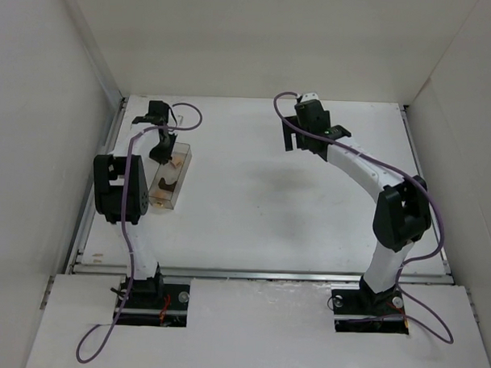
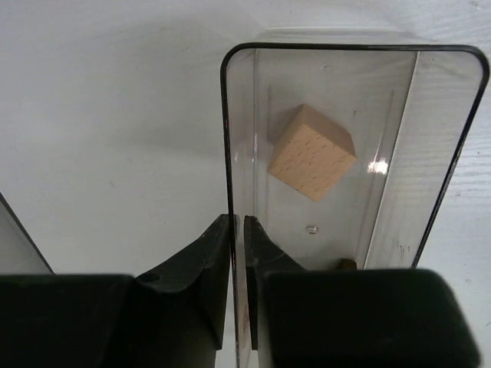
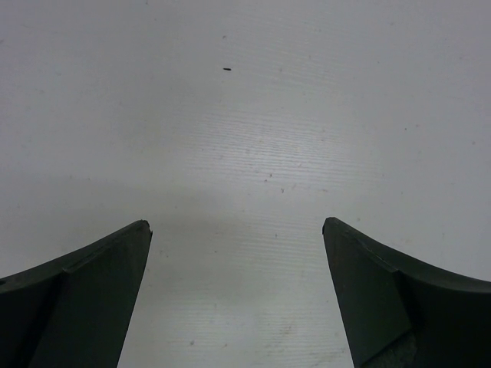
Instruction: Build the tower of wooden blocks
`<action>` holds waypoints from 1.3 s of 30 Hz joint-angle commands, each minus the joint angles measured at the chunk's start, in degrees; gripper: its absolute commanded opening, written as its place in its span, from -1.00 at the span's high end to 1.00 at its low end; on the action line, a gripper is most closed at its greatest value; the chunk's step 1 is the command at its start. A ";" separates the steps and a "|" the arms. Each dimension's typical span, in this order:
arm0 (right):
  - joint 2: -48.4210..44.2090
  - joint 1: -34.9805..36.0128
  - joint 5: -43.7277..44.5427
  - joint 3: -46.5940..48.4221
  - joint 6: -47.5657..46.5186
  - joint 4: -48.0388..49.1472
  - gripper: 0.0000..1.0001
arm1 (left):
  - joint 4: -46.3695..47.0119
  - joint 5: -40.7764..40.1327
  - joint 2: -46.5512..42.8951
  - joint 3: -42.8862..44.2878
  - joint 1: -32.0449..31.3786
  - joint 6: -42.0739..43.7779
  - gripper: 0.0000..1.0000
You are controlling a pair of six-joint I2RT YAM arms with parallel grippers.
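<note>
- Left tool (image 2: 236,224) clamps tight on the side wall of the clear box (image 2: 227,130), one finger inside and one outside.
- A tan wood block (image 2: 311,152) lies skewed on the box floor just past the fingers, and a darker block (image 2: 347,264) peeks out nearer.
- Right tool (image 3: 236,230) hangs wide apart over the worktop (image 3: 245,115), well away from the box.

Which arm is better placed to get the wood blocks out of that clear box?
Left. The left gripper is shut on the clear box's side wall, with a tan wood block lying just inside. The right gripper hangs open over the table, well away from the box.
</note>
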 commanded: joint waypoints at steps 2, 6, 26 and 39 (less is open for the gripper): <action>-2.60 0.26 2.70 -0.07 -0.46 2.14 -0.99 | 0.47 -1.22 0.10 -0.60 0.19 -1.24 0.81; -2.60 0.26 3.22 -0.07 -0.46 2.14 -0.99 | 0.47 -2.96 1.24 0.00 0.19 -1.24 1.00; -4.26 1.84 5.86 -4.02 -0.46 2.14 -0.99 | 23.53 -53.96 7.04 -3.60 -23.63 18.29 0.14; -3.04 2.99 5.86 -4.11 -0.98 2.14 -0.99 | -1.55 -14.35 -3.14 8.18 -21.62 1.93 -1.00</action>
